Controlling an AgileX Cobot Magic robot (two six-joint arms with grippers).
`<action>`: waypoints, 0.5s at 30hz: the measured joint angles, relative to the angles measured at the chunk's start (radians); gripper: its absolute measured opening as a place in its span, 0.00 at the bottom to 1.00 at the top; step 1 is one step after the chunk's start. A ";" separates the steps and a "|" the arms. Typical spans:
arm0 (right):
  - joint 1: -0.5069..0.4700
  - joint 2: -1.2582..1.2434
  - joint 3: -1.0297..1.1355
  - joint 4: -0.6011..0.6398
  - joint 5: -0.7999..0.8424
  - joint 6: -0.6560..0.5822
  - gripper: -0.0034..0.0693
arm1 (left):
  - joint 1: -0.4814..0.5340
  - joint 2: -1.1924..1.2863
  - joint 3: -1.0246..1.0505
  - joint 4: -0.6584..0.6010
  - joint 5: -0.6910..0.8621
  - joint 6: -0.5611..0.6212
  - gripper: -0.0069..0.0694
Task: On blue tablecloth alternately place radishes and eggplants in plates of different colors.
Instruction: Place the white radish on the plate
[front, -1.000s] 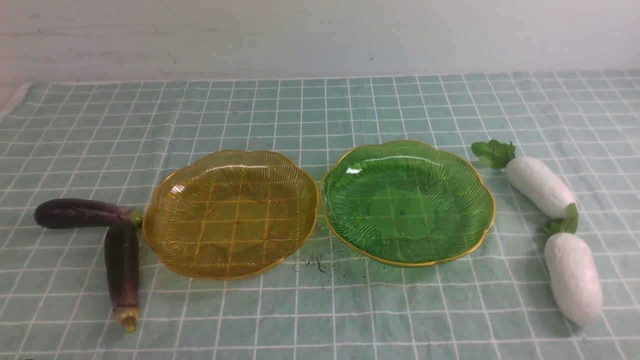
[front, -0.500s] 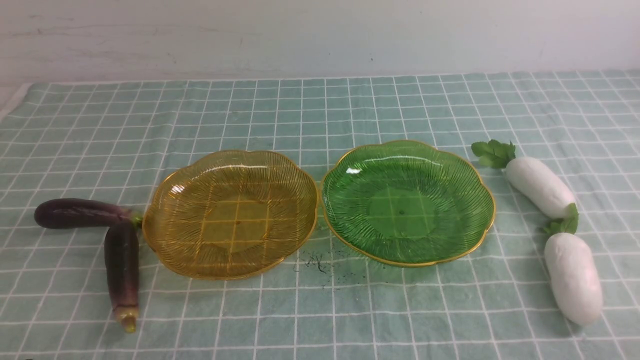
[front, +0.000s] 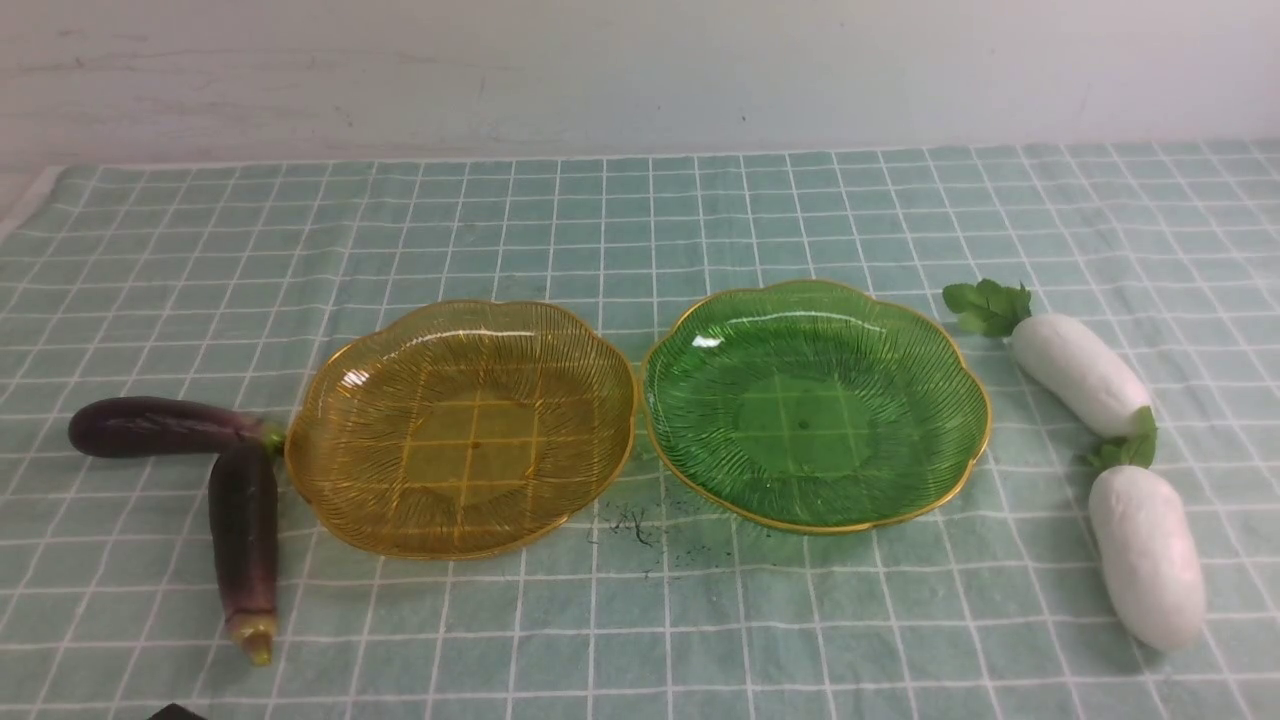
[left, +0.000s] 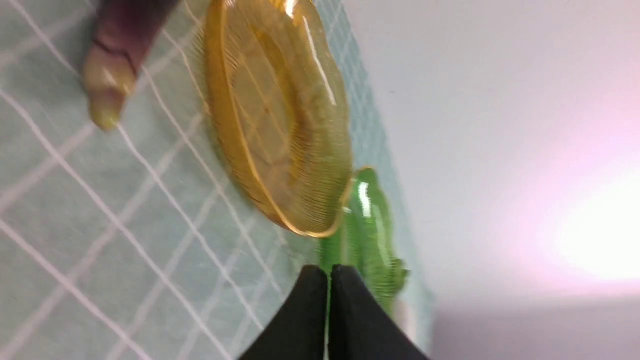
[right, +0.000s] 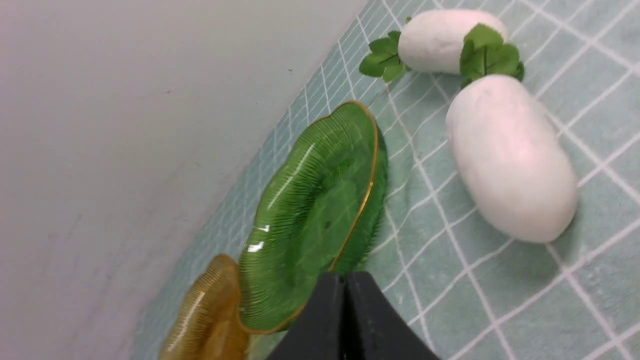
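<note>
On the blue tablecloth (front: 640, 220) an amber plate (front: 330, 400) and a green plate (front: 960, 385) stand side by side, both empty. Two dark purple eggplants lie left of the amber plate: one (front: 160, 427) lies crosswise, the other (front: 243, 535) points toward me. Two white radishes lie right of the green plate, one farther (front: 1078, 372), one nearer (front: 1146, 555). My left gripper (left: 328, 272) is shut and empty near the nearer eggplant's stem (left: 105, 90). My right gripper (right: 345, 277) is shut and empty near the nearer radish (right: 510, 160).
A dark smudge of marks (front: 635, 525) sits on the cloth in front of the gap between the plates. A pale wall (front: 640, 70) rises behind the table's far edge. A dark corner (front: 175, 713) of my left arm shows at the bottom edge.
A dark corner of my left arm has come into the front view's bottom edge. The vegetables and plates have not moved.
</note>
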 joint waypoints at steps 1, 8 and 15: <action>0.000 0.000 0.001 0.013 0.000 0.003 0.03 | 0.000 0.000 0.000 -0.036 0.000 0.001 0.08; 0.000 0.000 -0.007 0.083 0.014 -0.033 0.03 | 0.000 0.000 0.000 -0.090 -0.069 0.133 0.08; 0.000 0.004 -0.243 0.073 0.014 -0.481 0.03 | 0.000 0.026 -0.149 -0.098 -0.017 0.392 0.08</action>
